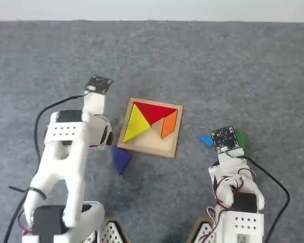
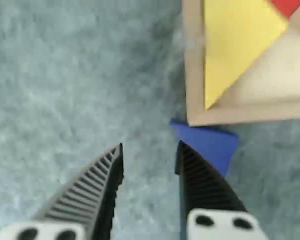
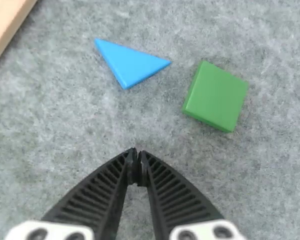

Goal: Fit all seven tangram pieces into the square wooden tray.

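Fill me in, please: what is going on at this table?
A tangram, part done. The tray holds yellow, red and orange pieces. The left end effector, open, is beside a dark blue piece just outside the tray's corner. The right end effector, shut and empty, is near a light blue triangle and a green square.

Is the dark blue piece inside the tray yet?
No, it is out. The dark blue piece lies on the grey mat, just outside a corner of the wooden tray.
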{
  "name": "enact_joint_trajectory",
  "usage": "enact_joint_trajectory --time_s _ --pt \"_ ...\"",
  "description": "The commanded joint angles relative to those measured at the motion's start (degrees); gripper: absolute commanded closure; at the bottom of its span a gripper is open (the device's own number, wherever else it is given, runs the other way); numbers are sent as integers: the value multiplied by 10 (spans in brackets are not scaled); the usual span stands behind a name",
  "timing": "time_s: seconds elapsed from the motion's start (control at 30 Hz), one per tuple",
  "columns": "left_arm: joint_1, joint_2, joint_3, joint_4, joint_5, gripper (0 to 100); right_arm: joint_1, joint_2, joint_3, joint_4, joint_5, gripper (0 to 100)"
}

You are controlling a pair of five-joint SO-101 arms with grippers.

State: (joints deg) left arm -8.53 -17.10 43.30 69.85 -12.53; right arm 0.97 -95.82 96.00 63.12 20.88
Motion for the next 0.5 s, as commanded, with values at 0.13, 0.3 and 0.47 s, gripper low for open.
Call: enact_joint_trajectory --time_s 0.13,0.3,0.47 --pt "10 46 -2 37 -25 824 2 -7 8 2 6 991" --pt "56 33 0 57 -25 824 2 -6 8 2 6 991" --pt "93 -18 2 62 -37 824 2 -6 8 2 7 990"
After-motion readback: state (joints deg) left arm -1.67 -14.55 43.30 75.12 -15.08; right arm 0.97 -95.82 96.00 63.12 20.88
